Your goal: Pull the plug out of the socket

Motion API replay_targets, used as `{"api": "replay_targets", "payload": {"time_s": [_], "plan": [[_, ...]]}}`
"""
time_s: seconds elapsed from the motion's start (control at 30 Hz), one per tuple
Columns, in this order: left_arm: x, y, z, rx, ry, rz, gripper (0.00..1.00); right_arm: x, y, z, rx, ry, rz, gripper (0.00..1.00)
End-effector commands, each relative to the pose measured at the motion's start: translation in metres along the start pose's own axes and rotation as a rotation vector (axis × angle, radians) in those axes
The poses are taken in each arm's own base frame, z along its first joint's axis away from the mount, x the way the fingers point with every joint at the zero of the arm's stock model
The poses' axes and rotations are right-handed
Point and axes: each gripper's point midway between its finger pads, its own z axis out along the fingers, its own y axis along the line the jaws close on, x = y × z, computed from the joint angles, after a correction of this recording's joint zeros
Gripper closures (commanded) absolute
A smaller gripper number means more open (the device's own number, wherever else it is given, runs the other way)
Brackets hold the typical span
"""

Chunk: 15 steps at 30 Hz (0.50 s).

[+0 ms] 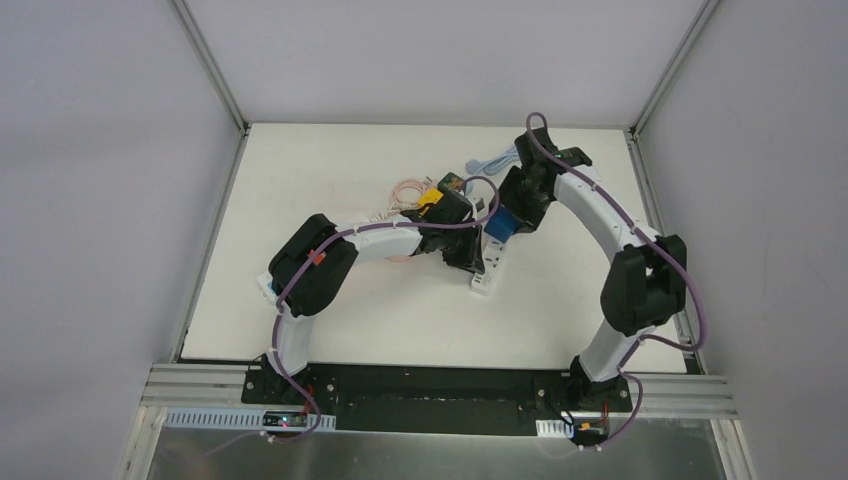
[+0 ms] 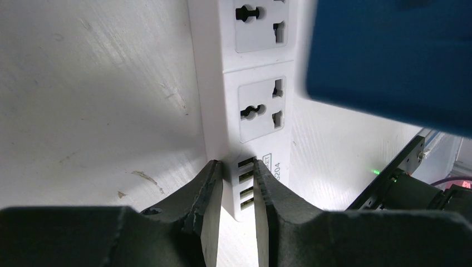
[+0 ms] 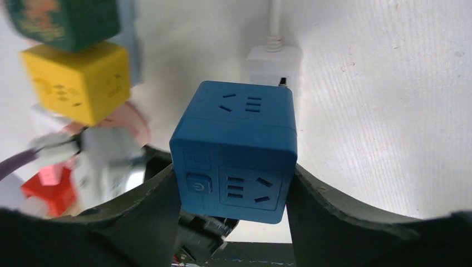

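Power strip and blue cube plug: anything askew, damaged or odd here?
Nothing looks damaged. The left gripper pinches the end of the white power strip, and the right gripper clamps the blue cube plug. The plug is not seated in the strip.

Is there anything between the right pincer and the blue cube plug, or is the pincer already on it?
Nothing stands between them. The right pincer already has a finger on each side of the blue cube plug. The left pincer clamps the end of the white power strip, clear of the plug.
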Motion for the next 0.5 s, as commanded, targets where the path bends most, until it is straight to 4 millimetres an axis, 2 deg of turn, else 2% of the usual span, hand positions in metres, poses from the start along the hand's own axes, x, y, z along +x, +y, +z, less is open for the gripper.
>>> {"api": "replay_targets", "payload": {"time_s": [0.0, 0.1, 0.2, 0.27, 0.33, 0.47], "plan": [[0.072, 0.082, 0.009, -0.28, 0.214, 0.011, 0.75, -0.017, 0.011, -0.052, -0.137, -0.126, 0.05, 1.0], [0.068, 0.078, 0.008, -0.274, 0.212, 0.009, 0.75, -0.025, -0.007, -0.058, -0.099, -0.166, 0.082, 1.0], [0.055, 0.066, 0.002, -0.249, 0.193, 0.015, 0.71, -0.038, -0.036, -0.061, -0.021, -0.229, 0.125, 1.0], [0.042, 0.054, -0.005, -0.226, 0.17, 0.026, 0.64, -0.044, -0.054, -0.063, 0.019, -0.263, 0.147, 1.0], [0.027, 0.041, -0.015, -0.202, 0.141, 0.043, 0.53, -0.049, -0.073, -0.063, 0.058, -0.286, 0.172, 1.0], [-0.007, 0.009, -0.043, -0.151, 0.083, 0.099, 0.38, -0.049, -0.103, -0.049, 0.125, -0.286, 0.176, 1.0]]}}
